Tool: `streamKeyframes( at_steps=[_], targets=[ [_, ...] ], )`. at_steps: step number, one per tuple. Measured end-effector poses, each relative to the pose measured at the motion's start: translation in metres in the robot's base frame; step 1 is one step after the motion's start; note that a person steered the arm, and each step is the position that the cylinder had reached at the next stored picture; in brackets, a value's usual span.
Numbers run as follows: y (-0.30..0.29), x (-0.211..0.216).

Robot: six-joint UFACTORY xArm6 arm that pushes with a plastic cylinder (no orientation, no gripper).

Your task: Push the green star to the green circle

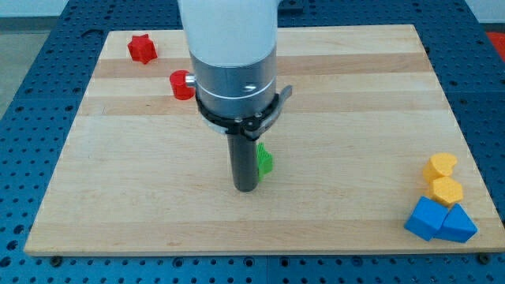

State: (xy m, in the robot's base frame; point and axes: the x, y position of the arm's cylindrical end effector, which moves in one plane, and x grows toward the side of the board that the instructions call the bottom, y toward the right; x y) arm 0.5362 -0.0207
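Note:
A green block (265,161) shows only as a sliver at the right side of my rod, near the board's middle; most of it is hidden and its shape cannot be made out. My tip (245,189) rests on the wooden board (355,118), touching or just left of that green block. No second green block shows; the arm's body hides the board behind it.
A red star (142,49) lies at the view's top left. A red round block (181,84) sits partly behind the arm. Two yellow blocks (440,166) (446,191) and two blue blocks (427,218) (458,224) cluster at the view's bottom right.

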Motion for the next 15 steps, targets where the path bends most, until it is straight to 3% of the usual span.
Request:
streamKeyframes(
  at_steps=[5, 11, 13, 15],
  targets=[
    [0.019, -0.02],
    [-0.008, -0.051],
    [0.024, -0.051],
    [0.019, -0.053]
  ],
)
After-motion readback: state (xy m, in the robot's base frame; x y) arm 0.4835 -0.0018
